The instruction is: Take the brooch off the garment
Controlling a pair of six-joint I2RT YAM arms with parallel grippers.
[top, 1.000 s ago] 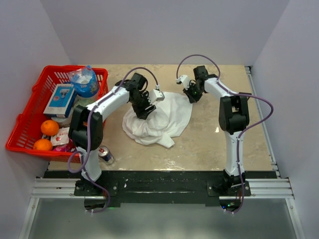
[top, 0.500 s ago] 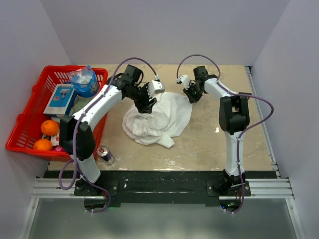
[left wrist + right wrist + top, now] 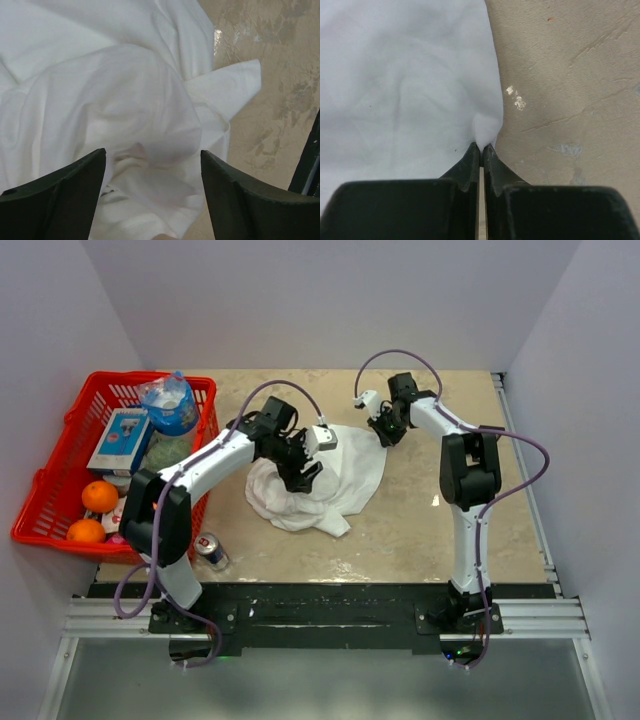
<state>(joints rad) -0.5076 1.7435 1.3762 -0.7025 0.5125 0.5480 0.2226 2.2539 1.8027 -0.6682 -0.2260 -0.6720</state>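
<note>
The white garment (image 3: 325, 480) lies crumpled in the middle of the table. It fills the left wrist view (image 3: 125, 100) and the left half of the right wrist view (image 3: 400, 75). The brooch is not visible in any view. My left gripper (image 3: 303, 472) is open, its jaws wide apart just above the bunched cloth (image 3: 152, 155). My right gripper (image 3: 383, 432) is shut on the garment's far right edge, pinching a small fold of cloth (image 3: 482, 145). A trace of black print (image 3: 106, 189) peeks from a fold by the left finger.
A red basket (image 3: 60, 450) at the left holds two oranges (image 3: 99, 496), a blue box (image 3: 120, 440) and a plastic packet (image 3: 170, 405). A drink can (image 3: 211, 551) stands near the left arm's base. White walls close in on both sides.
My left gripper has moved right and nearer over the crumpled shirt, its arm swinging round. The right gripper has stayed pinching the shirt's edge.
</note>
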